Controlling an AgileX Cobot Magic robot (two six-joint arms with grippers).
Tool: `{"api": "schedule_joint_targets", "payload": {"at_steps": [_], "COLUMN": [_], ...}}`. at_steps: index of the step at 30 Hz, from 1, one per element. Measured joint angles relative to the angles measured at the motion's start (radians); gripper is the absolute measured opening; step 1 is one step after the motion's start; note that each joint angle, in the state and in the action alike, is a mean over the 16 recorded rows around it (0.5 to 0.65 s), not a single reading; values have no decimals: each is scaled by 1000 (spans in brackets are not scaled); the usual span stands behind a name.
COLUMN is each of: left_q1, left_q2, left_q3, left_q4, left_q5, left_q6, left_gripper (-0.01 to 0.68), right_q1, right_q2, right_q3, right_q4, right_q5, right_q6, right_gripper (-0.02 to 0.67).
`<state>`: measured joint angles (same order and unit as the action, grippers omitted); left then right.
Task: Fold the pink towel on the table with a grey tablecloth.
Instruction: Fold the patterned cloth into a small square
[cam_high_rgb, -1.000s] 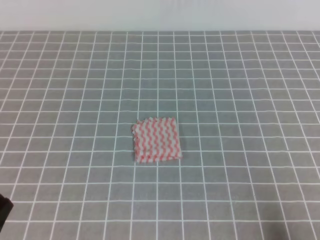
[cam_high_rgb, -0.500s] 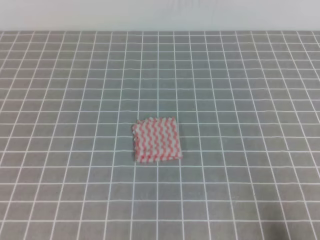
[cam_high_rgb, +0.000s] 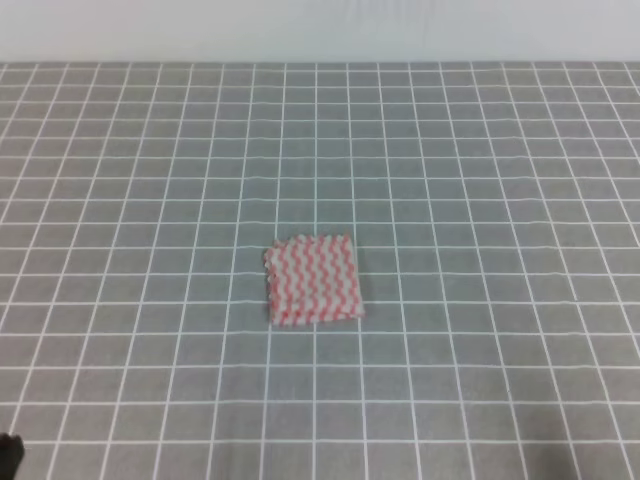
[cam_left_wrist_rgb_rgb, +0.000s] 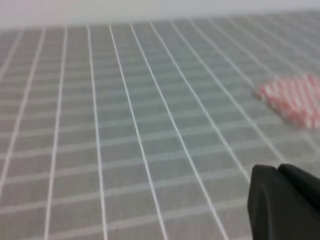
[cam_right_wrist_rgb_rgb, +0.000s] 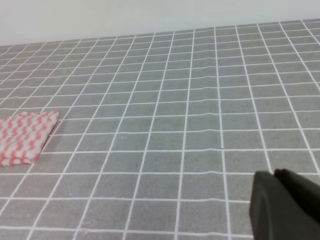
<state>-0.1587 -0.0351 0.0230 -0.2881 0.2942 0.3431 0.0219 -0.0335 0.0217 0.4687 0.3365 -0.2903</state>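
Exterior high view: pink towel (cam_high_rgb: 312, 281) lay folded mid-table (cam_high_rgb: 480, 160), alone. Left gripper (cam_left_wrist_rgb_rgb: 285, 202) sat at 7 o'clock, right gripper (cam_right_wrist_rgb_rgb: 286, 204) at 5; finger state unclear.

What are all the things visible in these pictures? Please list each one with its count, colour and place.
pink towel: one, pink-red and white wavy stripes, lying flat near the middle of the table, untouched; it also shows at the right edge of the left wrist view and at the left edge of the right wrist view.
table with a grey tablecloth: one, grey cloth with a white square grid, filling almost the whole high view.
wall: one, pale, plain, behind the far edge of the table.
left pincer: one, black, only partly seen at the lower right corner of its own wrist view, away from the towel.
right pincer: one, black, partly seen at the lower right corner of its wrist view, away from the towel.
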Motion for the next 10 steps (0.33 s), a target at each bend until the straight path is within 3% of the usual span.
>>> {"api": "schedule_joint_targets", "payload": {"at_steps": [10], "left_q1": [1], "left_q2": [-1], "left_q3": [1], "left_q4": [10], "left_q5": [57], "left_q6": [4], "left_gripper": [-2], "right_q1": [0], "right_q2": [-1], "right_q3": [1], "right_q4": [0], "right_q5": [-1], "right_q6": [0], "right_gripper": [-15]}}
